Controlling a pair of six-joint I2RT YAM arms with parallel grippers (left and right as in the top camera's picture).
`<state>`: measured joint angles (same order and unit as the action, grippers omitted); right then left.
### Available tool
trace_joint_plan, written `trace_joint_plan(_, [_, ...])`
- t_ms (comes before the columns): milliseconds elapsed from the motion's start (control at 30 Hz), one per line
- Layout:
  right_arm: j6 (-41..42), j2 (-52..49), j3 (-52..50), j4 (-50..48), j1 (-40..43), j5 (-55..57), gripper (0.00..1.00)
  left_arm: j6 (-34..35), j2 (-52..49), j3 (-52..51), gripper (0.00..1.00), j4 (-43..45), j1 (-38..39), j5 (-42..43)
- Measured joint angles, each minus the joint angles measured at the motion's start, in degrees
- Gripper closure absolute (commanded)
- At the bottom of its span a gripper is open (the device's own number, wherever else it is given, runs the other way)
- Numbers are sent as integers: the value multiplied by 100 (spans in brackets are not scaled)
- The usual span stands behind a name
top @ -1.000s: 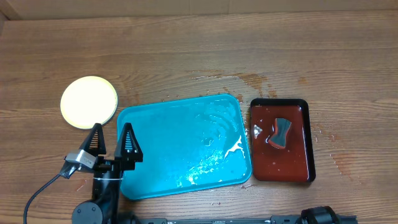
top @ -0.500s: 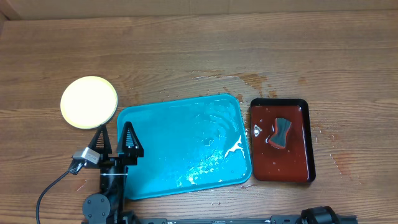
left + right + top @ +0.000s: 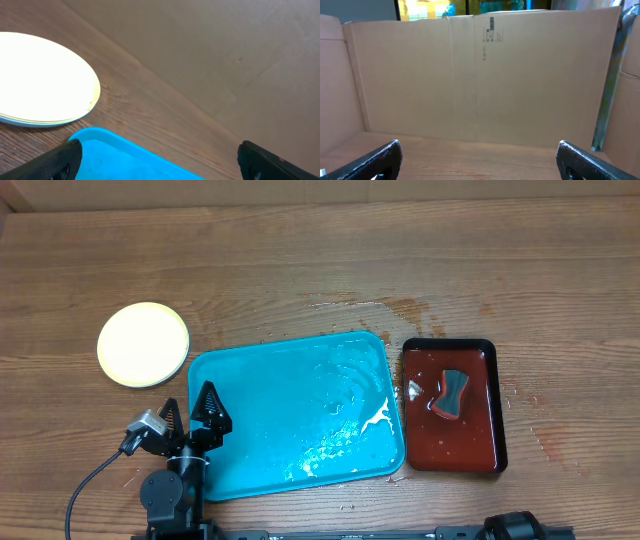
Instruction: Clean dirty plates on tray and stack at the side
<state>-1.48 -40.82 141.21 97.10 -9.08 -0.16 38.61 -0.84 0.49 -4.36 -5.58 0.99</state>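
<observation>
At the near edge, the left gripper [image 3: 189, 394] hangs over the near-left corner of the turquoise tray [image 3: 290, 352], jaws spread wide, holding nothing. The right gripper [image 3: 479, 146] is equally wide and empty, facing a cardboard wall [image 3: 480, 80]. The tray is wet with white streaks. Just right of it, a red-brown tray [image 3: 450, 450] carries a grey pad [image 3: 450, 393]. Farther left, the plates [image 3: 143, 344] sit stacked on the surface [image 3: 300, 260], off the tray.
</observation>
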Motion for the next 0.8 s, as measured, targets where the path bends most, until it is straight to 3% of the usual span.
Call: trace_joint_plan(800, [-2, 0, 0, 2, 0, 0, 0, -260, -2, 0, 0, 0, 0, 2])
